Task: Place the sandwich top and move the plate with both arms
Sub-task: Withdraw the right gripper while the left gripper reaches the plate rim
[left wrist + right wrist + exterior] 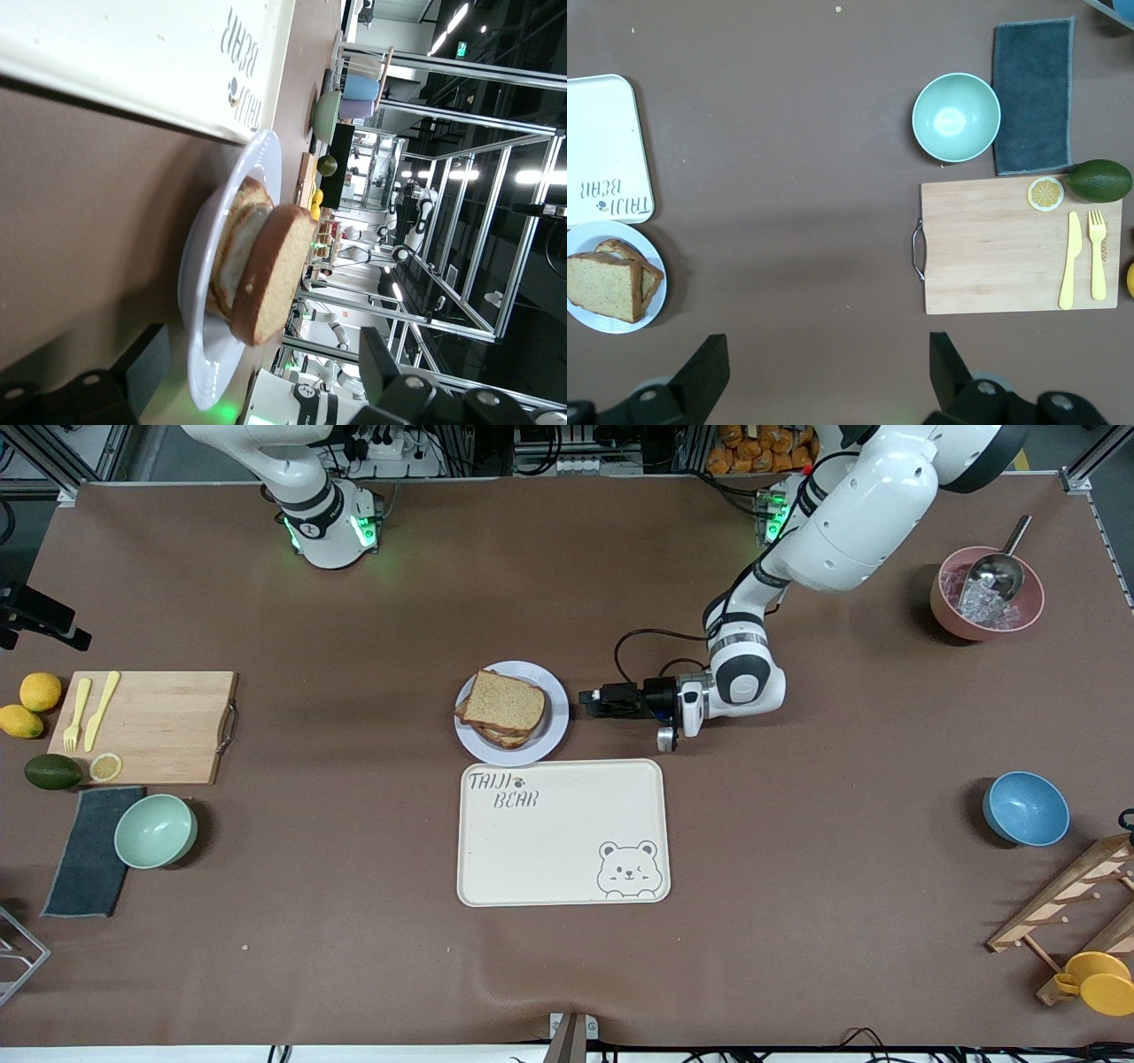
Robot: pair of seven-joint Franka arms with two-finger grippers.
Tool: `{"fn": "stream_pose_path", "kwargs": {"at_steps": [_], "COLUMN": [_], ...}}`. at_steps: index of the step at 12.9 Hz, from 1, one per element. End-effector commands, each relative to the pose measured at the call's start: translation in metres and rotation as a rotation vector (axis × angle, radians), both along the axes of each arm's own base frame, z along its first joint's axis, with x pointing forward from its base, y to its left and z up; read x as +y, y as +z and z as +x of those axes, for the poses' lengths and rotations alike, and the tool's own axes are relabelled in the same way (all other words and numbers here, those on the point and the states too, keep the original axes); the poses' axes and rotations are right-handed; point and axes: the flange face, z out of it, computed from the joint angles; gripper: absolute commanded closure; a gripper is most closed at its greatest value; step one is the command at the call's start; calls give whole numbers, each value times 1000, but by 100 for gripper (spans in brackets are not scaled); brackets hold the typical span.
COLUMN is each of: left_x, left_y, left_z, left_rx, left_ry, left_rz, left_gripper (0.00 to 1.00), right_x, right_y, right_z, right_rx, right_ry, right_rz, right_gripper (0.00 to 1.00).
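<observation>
A small round plate sits mid-table, touching or nearly touching the edge of a cream tray with a bear drawing that lies nearer the front camera. On the plate rests a sandwich, and its sandwich top — a plain brown bread slice — lies flat on the stack, slightly askew so the lower layers peek out at the side toward the right arm's end of the table. The slice is roughly square, so it has no clear long axis; the pictures do not show which way its rounded end points. The left gripper is low and lying sideways just beside the plate, on the side toward the left arm's end of the table, pointing at the plate's rim. Its fingers are spread wide and hold nothing; in the left wrist view the two black fingers frame the plate and the bread slice without touching them. The right gripper is at the far left edge of the front view — its wrist view shows it high over the table, between the plate and a wooden cutting board, fingers parted and empty; that arm waits.
</observation>
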Motion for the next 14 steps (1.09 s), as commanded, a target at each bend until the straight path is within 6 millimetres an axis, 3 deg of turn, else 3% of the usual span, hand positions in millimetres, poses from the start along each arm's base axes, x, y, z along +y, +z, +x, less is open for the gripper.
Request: {"fn": "stream_pose_path", "kwargs": {"at_steps": [1,7,8,14], "left_x": [-18,-30,-38,-39], "left_y": [-10,-13,-14,-16], "left_z": [12,27,21,16], "left_rx": [-35,-78,-79,-77], "left_ry": [6,15,-3,-13], "left_rz": [-4,84,83,90], "left_gripper": [10,19,22,38], "right_x": [3,10,9,-5], "right_y": [1,0,0,-1], "right_z": [-1,-1,-1,0], "right_rx": [2,16,13,-4], "right_ry": [19,129,145,125], "right_rz": [7,-27,-27,-22], "right_gripper": [0,0,0,0]}}
